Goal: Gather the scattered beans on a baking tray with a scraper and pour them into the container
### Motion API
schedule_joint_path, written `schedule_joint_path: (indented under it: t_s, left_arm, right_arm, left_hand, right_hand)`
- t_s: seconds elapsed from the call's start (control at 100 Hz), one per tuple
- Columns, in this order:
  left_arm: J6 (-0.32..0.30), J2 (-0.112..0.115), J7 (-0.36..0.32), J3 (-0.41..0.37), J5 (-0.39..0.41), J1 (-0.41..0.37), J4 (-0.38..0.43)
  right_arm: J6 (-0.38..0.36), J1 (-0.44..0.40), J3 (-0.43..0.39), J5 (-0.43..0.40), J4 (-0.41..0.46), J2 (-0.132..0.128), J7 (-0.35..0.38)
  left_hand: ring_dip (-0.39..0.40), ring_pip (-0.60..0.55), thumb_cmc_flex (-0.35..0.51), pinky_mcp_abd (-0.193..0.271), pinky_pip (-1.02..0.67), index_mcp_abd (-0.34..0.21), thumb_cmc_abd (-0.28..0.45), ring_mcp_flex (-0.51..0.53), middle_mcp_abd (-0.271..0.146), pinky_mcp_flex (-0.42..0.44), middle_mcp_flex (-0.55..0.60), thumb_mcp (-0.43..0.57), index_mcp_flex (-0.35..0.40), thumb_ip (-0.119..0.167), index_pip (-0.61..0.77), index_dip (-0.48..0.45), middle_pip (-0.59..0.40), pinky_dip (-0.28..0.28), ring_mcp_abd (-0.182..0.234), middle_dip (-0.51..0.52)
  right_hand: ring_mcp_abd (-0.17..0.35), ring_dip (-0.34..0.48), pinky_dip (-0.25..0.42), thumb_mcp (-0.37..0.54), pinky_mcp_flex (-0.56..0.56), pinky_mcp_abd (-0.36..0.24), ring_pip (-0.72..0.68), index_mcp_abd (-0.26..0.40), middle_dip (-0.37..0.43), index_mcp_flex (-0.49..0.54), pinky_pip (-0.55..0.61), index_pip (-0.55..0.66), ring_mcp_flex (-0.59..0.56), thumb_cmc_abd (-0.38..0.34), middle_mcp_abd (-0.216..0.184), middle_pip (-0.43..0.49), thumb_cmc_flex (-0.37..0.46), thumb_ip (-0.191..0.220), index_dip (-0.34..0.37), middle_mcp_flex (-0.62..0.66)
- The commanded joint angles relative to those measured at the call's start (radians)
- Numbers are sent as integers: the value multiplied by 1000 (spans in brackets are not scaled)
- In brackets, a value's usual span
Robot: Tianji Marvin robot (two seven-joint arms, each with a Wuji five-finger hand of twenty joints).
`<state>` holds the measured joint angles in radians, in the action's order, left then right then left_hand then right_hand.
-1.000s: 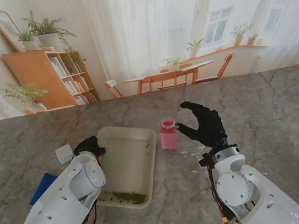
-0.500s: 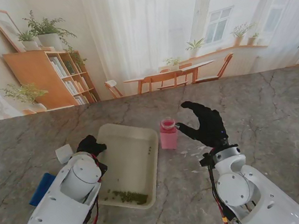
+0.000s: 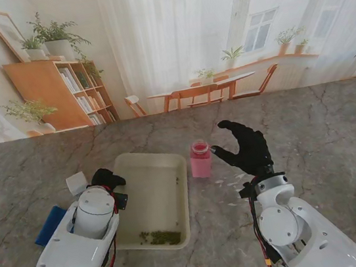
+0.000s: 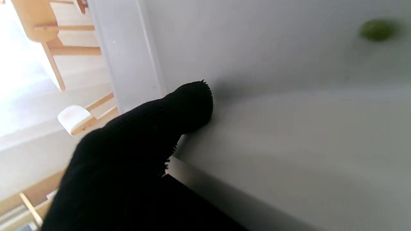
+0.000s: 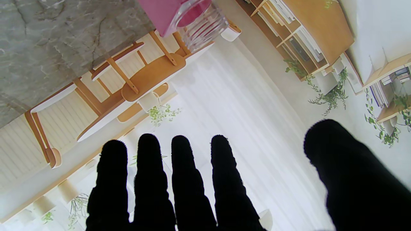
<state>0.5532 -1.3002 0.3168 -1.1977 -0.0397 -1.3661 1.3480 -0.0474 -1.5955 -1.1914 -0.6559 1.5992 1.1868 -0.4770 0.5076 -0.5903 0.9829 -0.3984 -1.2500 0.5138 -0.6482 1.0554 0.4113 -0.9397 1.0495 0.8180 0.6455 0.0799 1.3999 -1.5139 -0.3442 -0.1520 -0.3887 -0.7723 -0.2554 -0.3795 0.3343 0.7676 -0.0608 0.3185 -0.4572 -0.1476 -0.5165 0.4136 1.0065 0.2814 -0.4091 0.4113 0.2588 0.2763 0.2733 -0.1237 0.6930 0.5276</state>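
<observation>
Tray: one, cream, mid-desk.
Beans: one green pile, near edge.
Container: one, pink, right of tray.
Left hand: pinching tray's left rim.
Right hand: spread, holding nothing.

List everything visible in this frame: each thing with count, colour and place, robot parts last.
Baking tray: one, cream, centre-left of the table.
Beans: a green heap, along the tray's edge nearest me.
Container: one, pink, just right of the tray.
White block: one, left of the tray.
Blue object: one, left, partly behind the left arm.
Table: one, grey marble.
Left robot hand: black, gripping the tray's left rim.
Right robot hand: black, fingers spread, right of the container.
</observation>
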Motion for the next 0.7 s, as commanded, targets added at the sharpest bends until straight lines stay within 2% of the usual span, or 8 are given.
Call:
schedule_joint_path:
  t_s: [0.0,0.09,0.22,0.44,0.47,0.58,0.63,0.69]
  left_arm:
    - [-1,-17,8,-1,1,-4,7]
    - [-5,-31,38,-16,-50,-7,13]
    - [-18,-46,79,-36,-115,-14,26]
    - [-58,-56,115,-54,-180,-27,43]
    - [-61,-55,116,-55,-180,-28,45]
    - [-70,-57,126,-63,-188,-34,52]
    - [-75,-58,134,-67,-193,-36,57]
    - [-83,-56,137,-72,-192,-39,64]
  right_arm:
    - [2,-4,-2,0,3,0,10]
    - [3,-4,-3,0,3,0,10]
    - [4,-4,-4,0,3,0,11]
    - [7,-5,-5,1,5,1,11]
    - [7,-5,-5,1,5,1,10]
    - [7,-6,-6,1,5,1,11]
    - [8,-6,-7,1,5,1,11]
    - [8,-7,-8,1,6,0,12]
  left_hand:
    - [40,-37,114,176,-77,184,-26,92,-175,-32,73,172,-5,146,-1,14,-81,19,132,-70]
    - [105,-62,123,179,-98,184,-45,96,-197,-37,63,201,-14,120,-8,-9,-121,-20,146,-158]
    - [210,-78,129,186,-105,184,-56,98,-198,-42,54,230,-22,79,-19,-37,-138,-92,148,-215]
    - [340,-121,134,189,-139,184,-65,98,-197,-49,42,254,-36,54,-28,-56,-161,-188,159,-274]
    - [373,-115,137,189,-134,184,-64,101,-196,-51,40,258,-40,40,-28,-56,-163,-231,163,-284]
    - [433,-152,136,203,-169,184,-64,103,-192,-59,36,265,-59,37,-29,-56,-175,-287,176,-313]
    - [472,-145,136,207,-171,184,-65,107,-193,-60,36,272,-61,30,-29,-56,-171,-338,178,-326]
    - [488,-151,135,209,-175,184,-64,109,-192,-63,35,274,-67,30,-29,-56,-173,-355,181,-334]
  right_hand:
    - [14,-21,17,-24,4,5,8,21,1,16,-12,7,-12,-28,-17,-12,4,35,-20,8]
    - [14,-21,17,-24,4,5,8,22,1,15,-12,7,-12,-28,-16,-11,4,36,-20,8]
    - [13,-21,17,-24,4,5,7,22,1,16,-12,7,-13,-29,-16,-11,5,36,-19,9]
    - [14,-21,18,-24,2,4,6,22,1,17,-11,8,-13,-29,-16,-10,5,36,-19,8]
    - [13,-21,18,-25,2,4,7,22,1,16,-11,7,-12,-29,-15,-10,5,35,-19,9]
    - [13,-21,18,-25,2,4,6,21,1,19,-11,9,-12,-29,-17,-10,6,36,-19,8]
    - [15,-21,18,-25,2,4,7,22,1,17,-11,8,-12,-28,-16,-10,5,36,-19,7]
    - [15,-21,18,-24,2,4,7,21,1,18,-11,8,-12,-29,-15,-10,6,36,-19,8]
